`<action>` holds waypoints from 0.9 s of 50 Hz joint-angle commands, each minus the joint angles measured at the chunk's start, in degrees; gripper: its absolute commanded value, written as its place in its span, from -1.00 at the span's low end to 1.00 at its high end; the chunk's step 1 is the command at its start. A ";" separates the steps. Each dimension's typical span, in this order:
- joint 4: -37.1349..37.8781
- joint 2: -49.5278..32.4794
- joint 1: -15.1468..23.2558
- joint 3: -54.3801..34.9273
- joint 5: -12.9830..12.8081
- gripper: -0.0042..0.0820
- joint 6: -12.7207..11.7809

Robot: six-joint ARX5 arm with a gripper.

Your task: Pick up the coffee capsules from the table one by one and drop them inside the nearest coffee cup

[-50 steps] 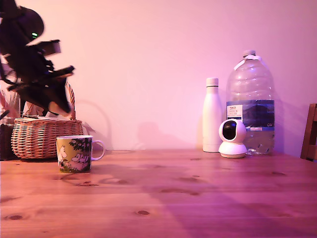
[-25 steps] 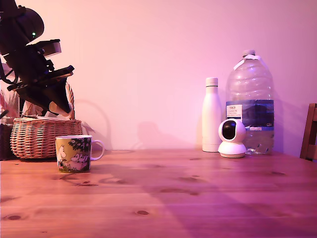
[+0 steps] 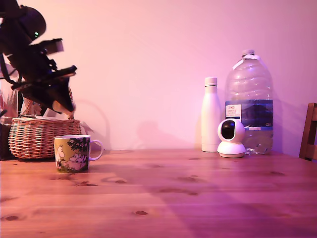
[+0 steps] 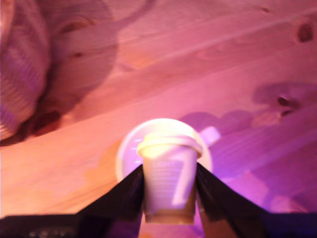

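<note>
Capsule clamped between claw fingers, long axis along fingers, wide rim pointing down toward cup; cup mouth sits directly below on bench, beside basket; release looks near, alignment good

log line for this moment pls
phase: carry | gripper: shut on capsule | position: raised, directly above cup per wrist view | table: no loose capsules visible
</note>
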 commanded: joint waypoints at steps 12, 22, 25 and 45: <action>-6.60 6.93 -1.77 7.52 -2.64 -0.34 -0.11; -10.32 9.99 -2.03 10.91 -4.00 -0.34 0.33; -10.29 10.56 -2.03 11.02 -4.96 -0.34 0.33; -10.19 12.39 -2.03 11.10 -6.27 -0.34 1.42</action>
